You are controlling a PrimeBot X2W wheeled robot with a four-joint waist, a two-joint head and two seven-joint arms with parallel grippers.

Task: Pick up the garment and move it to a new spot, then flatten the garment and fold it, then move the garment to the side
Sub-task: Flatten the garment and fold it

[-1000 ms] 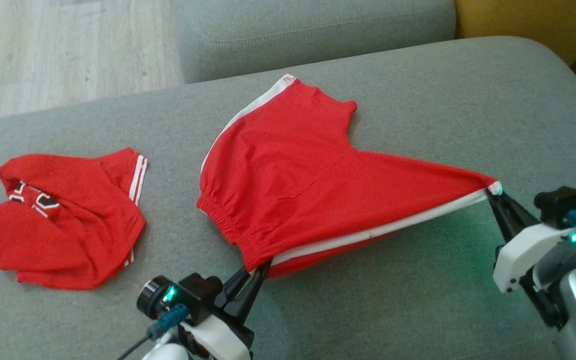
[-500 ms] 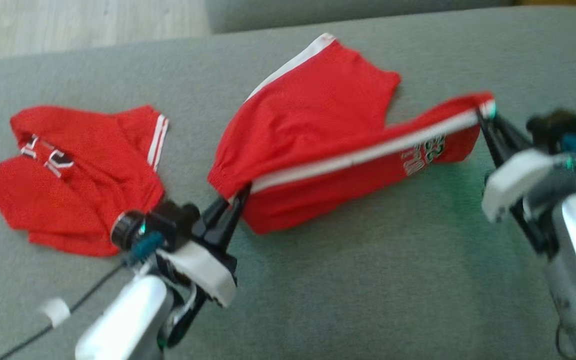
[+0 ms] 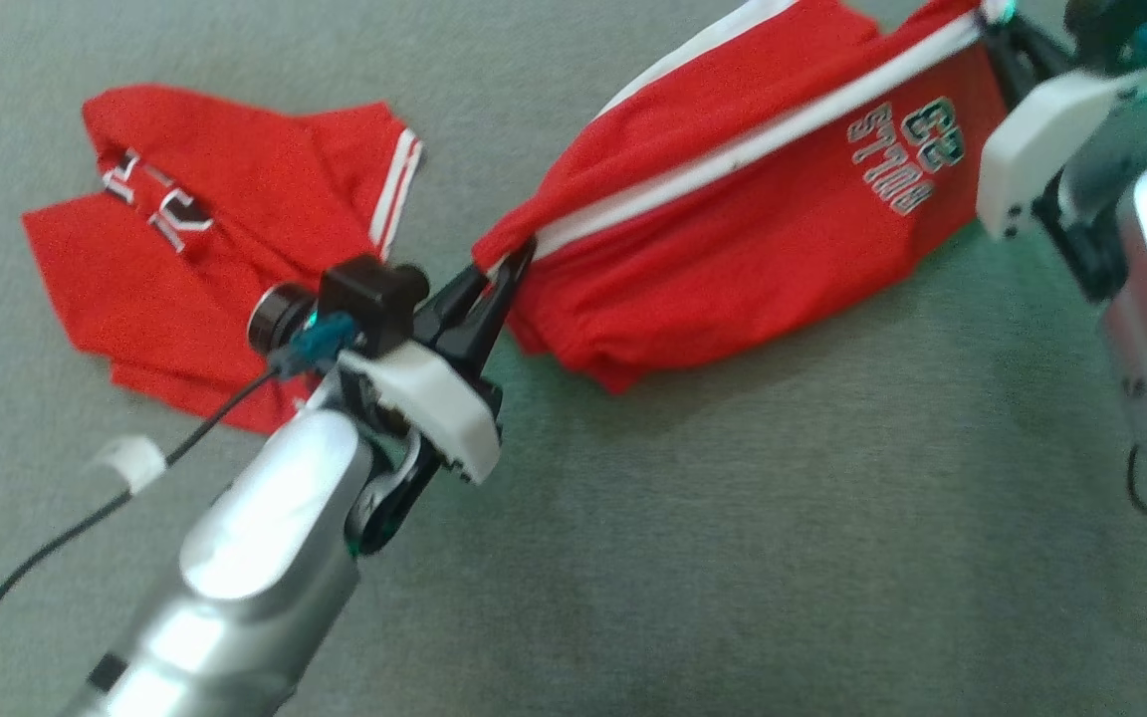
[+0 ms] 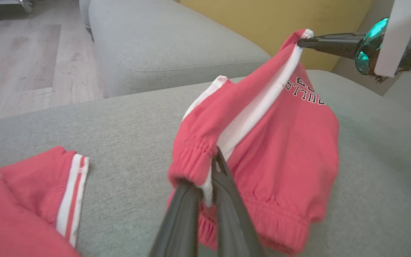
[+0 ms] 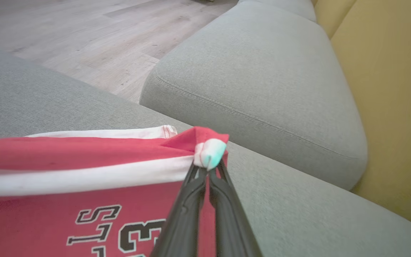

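Holding the red shorts [image 3: 743,229] stretched by two corners.
My left gripper [image 3: 506,267] pinches the waistband, my right gripper [image 3: 994,22] pinches the hem; both arms reach over the sofa [image 3: 733,558].

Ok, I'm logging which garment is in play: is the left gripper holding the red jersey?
No, the left gripper is shut on the waistband of the red shorts; the red jersey lies apart on the cushion.
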